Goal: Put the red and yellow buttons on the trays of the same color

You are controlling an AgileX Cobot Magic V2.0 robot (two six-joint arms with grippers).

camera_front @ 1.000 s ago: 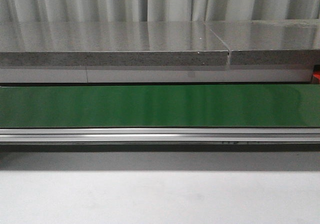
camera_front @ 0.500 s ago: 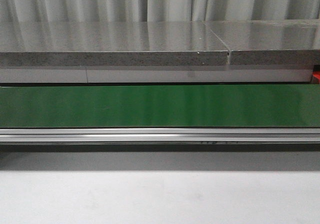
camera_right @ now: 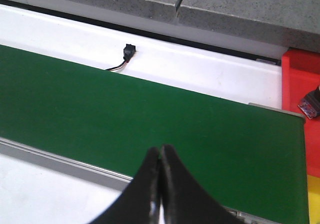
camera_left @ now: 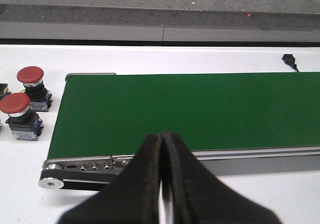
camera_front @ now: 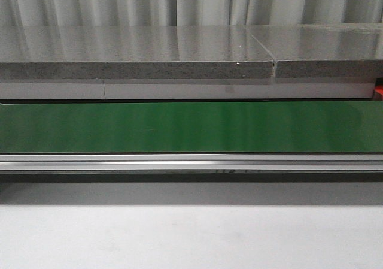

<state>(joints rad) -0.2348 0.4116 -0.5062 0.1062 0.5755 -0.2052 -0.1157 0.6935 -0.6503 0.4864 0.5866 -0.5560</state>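
Two red buttons (camera_left: 31, 76) (camera_left: 15, 104) stand on the white table beside the end of the green conveyor belt (camera_left: 190, 109), in the left wrist view. My left gripper (camera_left: 162, 134) is shut and empty, above the belt's near rail. My right gripper (camera_right: 161, 148) is shut and empty, above the belt (camera_right: 150, 119). The red tray (camera_right: 300, 79) sits past the belt's other end, with a small dark part (camera_right: 311, 104) in it. A yellow edge (camera_right: 315, 199) shows by it. No yellow button is in view. The front view shows the belt (camera_front: 191, 127).
A grey stone ledge (camera_front: 137, 56) runs behind the belt. A small black connector with wires (camera_right: 128, 51) lies on the white table behind the belt; it also shows in the left wrist view (camera_left: 289, 60). An aluminium rail (camera_front: 191, 161) edges the belt's front.
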